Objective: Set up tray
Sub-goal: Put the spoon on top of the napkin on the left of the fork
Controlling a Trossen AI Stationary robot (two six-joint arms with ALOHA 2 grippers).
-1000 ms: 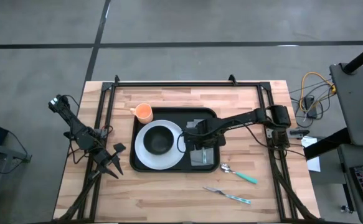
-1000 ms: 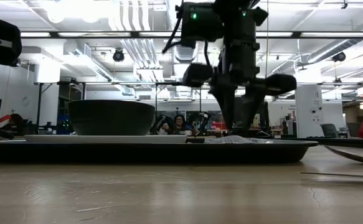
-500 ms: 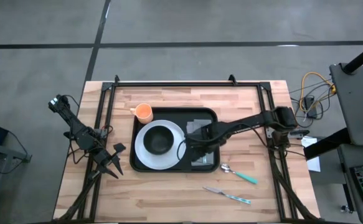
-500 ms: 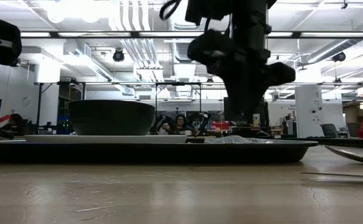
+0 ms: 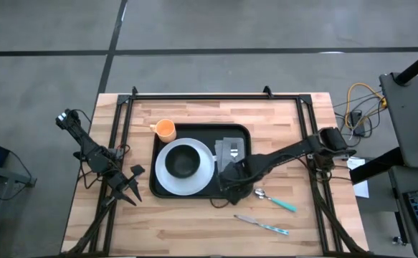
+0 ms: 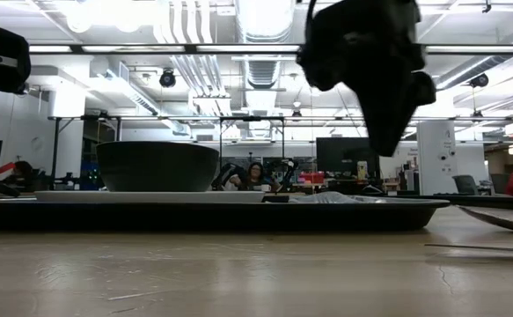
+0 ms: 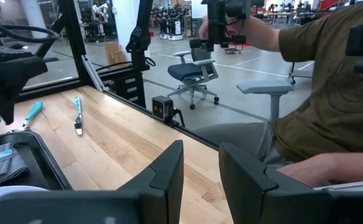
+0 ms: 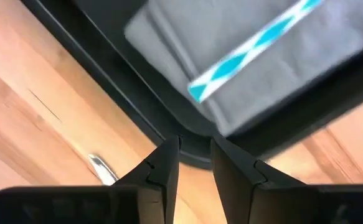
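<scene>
Wooden tabletop [image 5: 194, 229] fills the high view, framed by dark rails, with grey floor beyond; on it the black tray [image 5: 194, 198] sits near the middle, carrying a white plate [image 5: 162, 175] with a black bowl [image 5: 184, 160] on top and a grey napkin [image 5: 231, 150] beside it with a fork on it. An orange cup [image 5: 165, 130] touches the tray's far left corner, while a teal-handled spoon [image 5: 274, 201] and a knife [image 5: 262, 224] lie on the bare wood off the tray's near right corner. The right gripper [image 5: 228, 183] hangs over that near right corner; the left gripper [image 5: 126, 188] waits well apart at the table's left edge. From the low view, the tray [image 6: 212, 214] lies flat on the wood, bowl [image 6: 157, 165] standing on the plate, and the right arm's dark bulk hangs clear above the tray, touching nothing. Through the left wrist view, the left arm's fingers [image 7: 169, 171] stand apart on nothing, a seated person close behind them. Looking past the right wrist, its 2 fingers [image 8: 162, 167] stand narrowly apart, empty, directly above the tray's rounded rim [image 8: 187, 146], the knife's blade tip on the wood just beside. My judgement: the spoon looks next, so the gripper should travel clear of the rim, widen, and descend on the teal handle across its width, low and level.
</scene>
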